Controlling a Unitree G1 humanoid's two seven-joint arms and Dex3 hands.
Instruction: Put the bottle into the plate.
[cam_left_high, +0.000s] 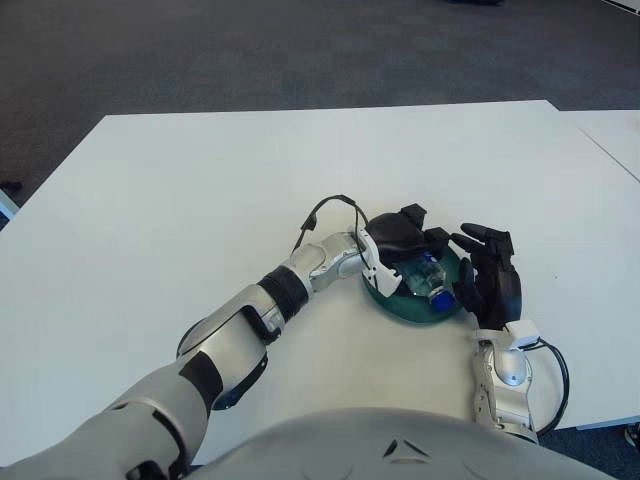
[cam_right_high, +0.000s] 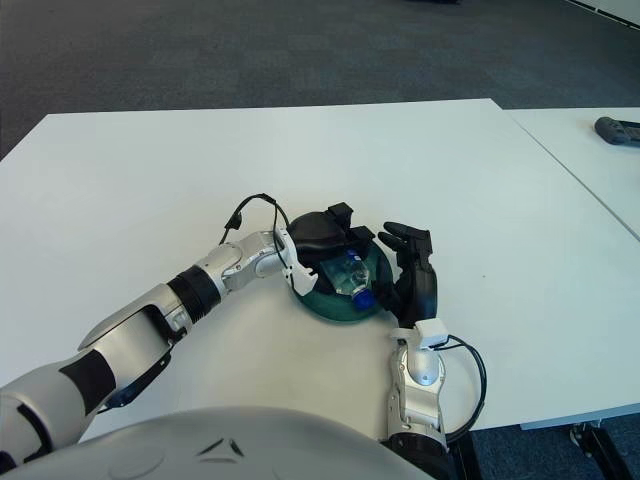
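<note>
Under the left hand's fingers, the bottle lies inside the plate.
On its side in the green plate, the clear bottle points its blue cap toward the robot's right and slightly nearer the body, its long axis slanting across the dish. The left hand curls over its far end; whether those fingers grip or merely touch it, I cannot tell. Just beside the cap, the right hand hovers partly open at the plate's right rim above the white tabletop, holding nothing.
</note>
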